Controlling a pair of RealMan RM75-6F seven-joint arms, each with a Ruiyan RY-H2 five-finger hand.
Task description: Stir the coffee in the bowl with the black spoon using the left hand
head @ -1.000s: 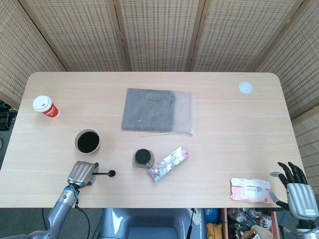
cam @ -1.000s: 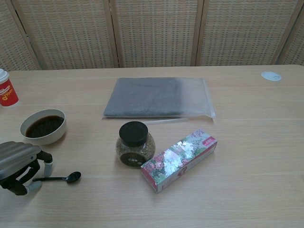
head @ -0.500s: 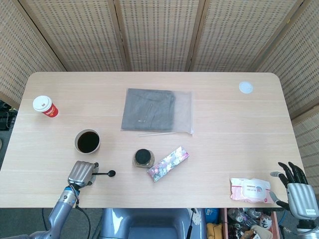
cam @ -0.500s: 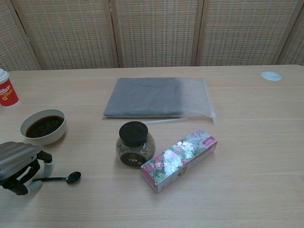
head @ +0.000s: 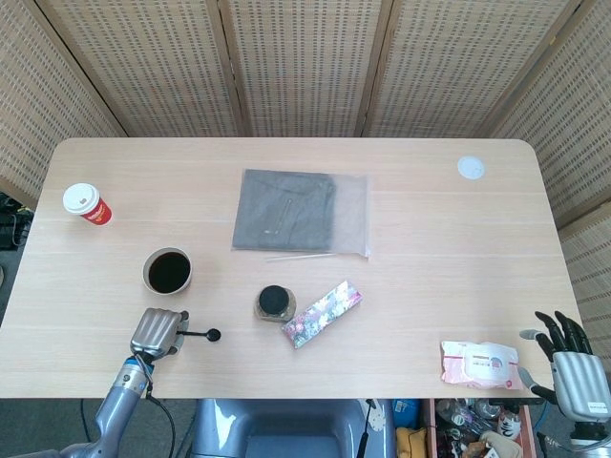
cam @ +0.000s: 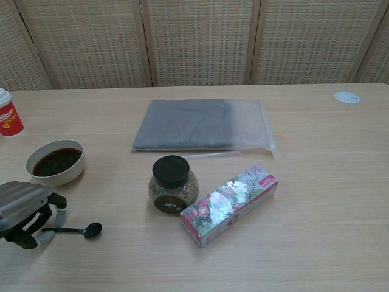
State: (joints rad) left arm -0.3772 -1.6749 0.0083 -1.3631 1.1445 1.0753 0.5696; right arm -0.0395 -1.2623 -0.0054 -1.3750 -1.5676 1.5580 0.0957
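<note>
In the chest view the left hand (cam: 24, 210) is cut by the left edge of the picture, and its fingers cover the end of the handle of the black spoon (cam: 76, 230), so the exact contact with the handle cannot be seen. The red paper cup (cam: 8, 113) is also cut by the left edge there. In the head view the right hand (head: 573, 367) is partly cut by the lower right corner, off the table (head: 439, 239). The print on the white packet (head: 482, 364) is too small to read, and also the label on the jar (cam: 172, 185).
</note>
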